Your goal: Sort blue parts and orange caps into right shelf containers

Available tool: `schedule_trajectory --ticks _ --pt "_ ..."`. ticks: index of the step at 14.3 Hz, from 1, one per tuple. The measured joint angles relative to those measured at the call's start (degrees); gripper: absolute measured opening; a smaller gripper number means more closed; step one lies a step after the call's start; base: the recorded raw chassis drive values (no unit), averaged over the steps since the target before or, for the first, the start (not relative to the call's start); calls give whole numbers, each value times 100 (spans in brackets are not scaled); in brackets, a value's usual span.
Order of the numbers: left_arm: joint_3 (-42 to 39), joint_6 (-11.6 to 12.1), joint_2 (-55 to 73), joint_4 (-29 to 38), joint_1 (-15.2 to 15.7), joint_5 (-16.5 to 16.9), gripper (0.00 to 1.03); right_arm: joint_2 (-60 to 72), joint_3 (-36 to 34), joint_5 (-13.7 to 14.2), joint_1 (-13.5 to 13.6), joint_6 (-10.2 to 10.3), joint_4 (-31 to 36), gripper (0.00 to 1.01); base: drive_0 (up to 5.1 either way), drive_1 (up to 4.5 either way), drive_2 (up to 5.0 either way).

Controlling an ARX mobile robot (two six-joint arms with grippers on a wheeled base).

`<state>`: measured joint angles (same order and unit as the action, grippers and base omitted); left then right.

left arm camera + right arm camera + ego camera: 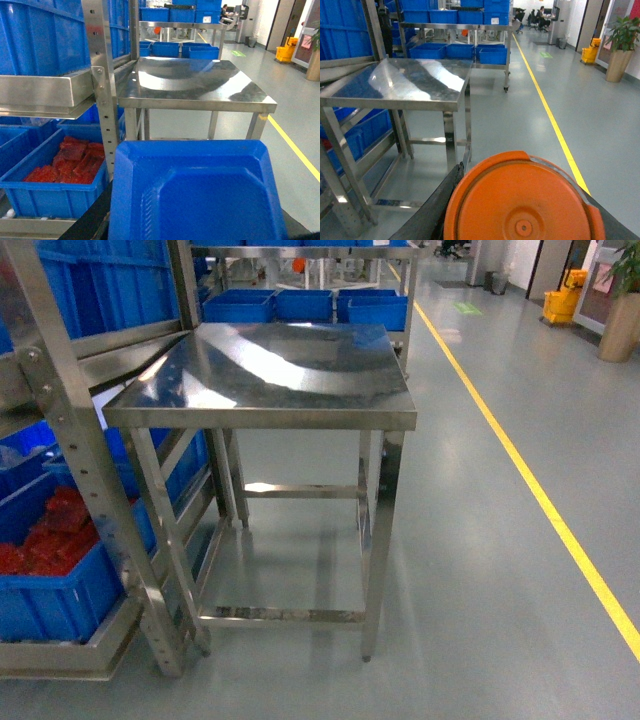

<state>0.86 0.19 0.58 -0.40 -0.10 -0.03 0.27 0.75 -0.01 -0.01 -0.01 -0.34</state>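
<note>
A bright blue part [197, 192] fills the lower half of the left wrist view. My left gripper [196, 222] is shut on it, with a dark finger [92, 222] showing at its left edge. In the right wrist view a round orange cap [522, 200] faces the camera. My right gripper [524, 217] is shut on the cap, and a black finger [437, 212] lies against its left side. Neither gripper appears in the head view. The right shelf containers are out of view.
A bare steel table [270, 365] stands straight ahead. Left of it is a steel rack [90, 480] holding blue crates, one with red pieces [50, 540]. More blue crates [305, 305] sit on a far shelf. A yellow floor line [525, 470] runs along the right.
</note>
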Motion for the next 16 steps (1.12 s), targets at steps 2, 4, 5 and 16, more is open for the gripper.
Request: schedule_trajectory --ticks 2,4,5,16 --pt "0 0 0 0 0 2 44 0 0 0 0 0 -11 45 4 416 -408" --pt "0 0 0 -37 0 -7 44 0 0 0 0 2 -28 45 0 0 0" --pt "0 0 0 22 0 0 44 0 0 0 0 0 28 45 -482 255 255" --pt "0 0 0 -2 4 4 44 0 0 2 0 0 -2 45 -482 254 254"
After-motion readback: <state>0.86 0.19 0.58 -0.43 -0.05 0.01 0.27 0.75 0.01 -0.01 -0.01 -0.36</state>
